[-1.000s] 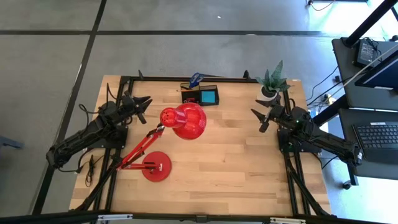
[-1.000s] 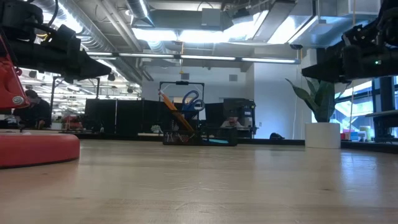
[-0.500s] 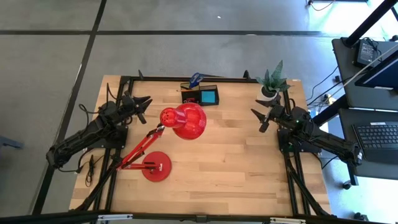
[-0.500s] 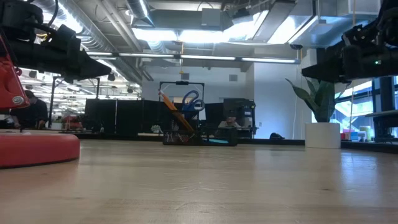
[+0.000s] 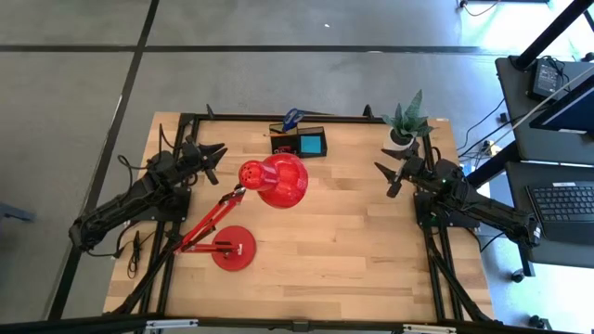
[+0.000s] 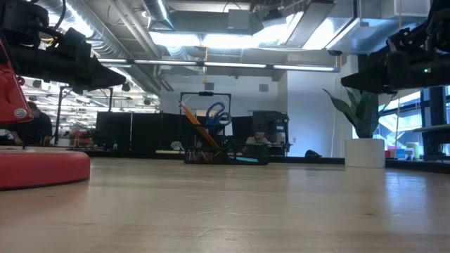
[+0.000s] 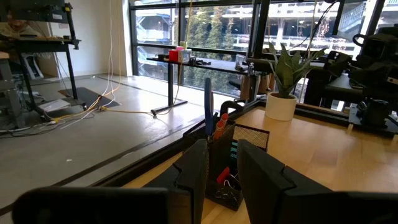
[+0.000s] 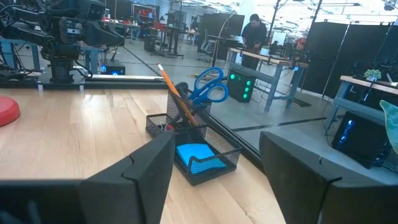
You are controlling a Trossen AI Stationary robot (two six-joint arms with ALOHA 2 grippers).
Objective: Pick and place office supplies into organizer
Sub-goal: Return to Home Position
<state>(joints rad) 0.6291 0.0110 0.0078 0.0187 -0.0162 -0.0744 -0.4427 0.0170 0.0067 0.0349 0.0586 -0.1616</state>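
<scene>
Looking done by layout: scissors [image 8: 207, 87], pencil [image 8: 177, 96] & blue block [image 8: 196, 154] are sitting in mesh organizer [image 5: 299, 141], no loose supplies showing on tabletop [image 5: 353, 241]. L gripper [image 5: 215, 161] & R gripper [image 5: 384, 180] are hovering empty, fingers apart, organizer well ahead of both.

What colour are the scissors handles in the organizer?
The scissors handles are blue; clearest in right wrist view.
</scene>
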